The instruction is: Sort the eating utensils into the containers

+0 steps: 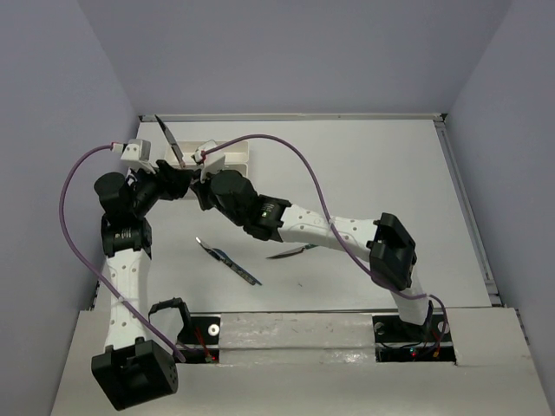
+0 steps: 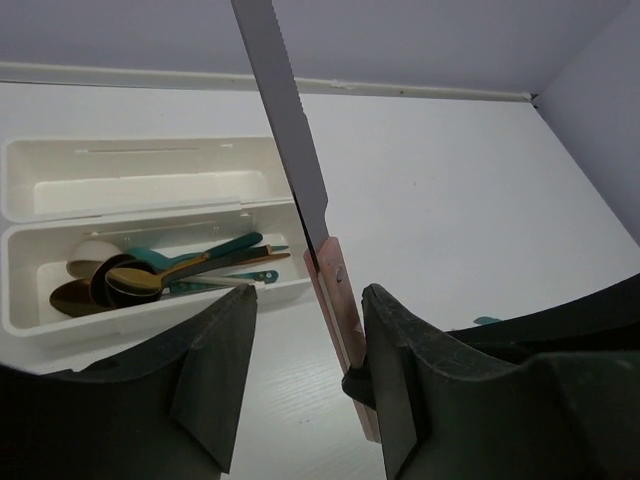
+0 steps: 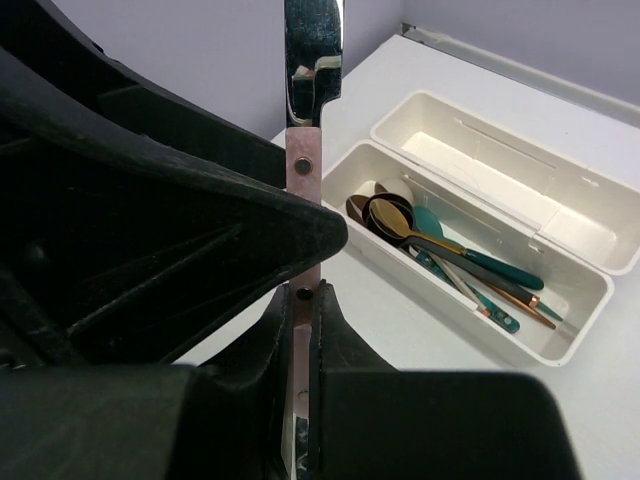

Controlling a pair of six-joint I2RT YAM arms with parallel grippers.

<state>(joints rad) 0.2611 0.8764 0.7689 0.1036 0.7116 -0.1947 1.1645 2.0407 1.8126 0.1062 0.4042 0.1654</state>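
Here, both arms meet over the far left part of the white desk (image 1: 381, 165), close to two white trays. My right tool (image 3: 300, 296) is clamped on the handle of a pink-handled knife (image 2: 290, 150). The knife's shiny, saw-edged blade stands nearly upright, leaning a little to one side. My left tool (image 2: 310, 300) is spread wide around that same handle. The handle sits close against one of its fingers (image 2: 400, 380), though I cannot tell whether the two touch, and the other finger stands well clear of it. In the left wrist view the trays lie side by side with their long walls touching. The closer tray (image 2: 160, 315) holds a bundle of spoons (image 2: 150, 275) in teal, gold, black, copper and a pale colour. Their bowls are bunched at one end and their handles run along the tray's length. The farther tray (image 2: 130, 150) lies right behind it. From above, the closer tray is mostly hidden by the two wrists. Two more utensils lie flat on the desk nearer the arm bases, between the arms and apart from each other. One is a dark-handled knife (image 1: 230, 261), lying at a slant, and just to its right is a slim silvery utensil (image 1: 292, 251).
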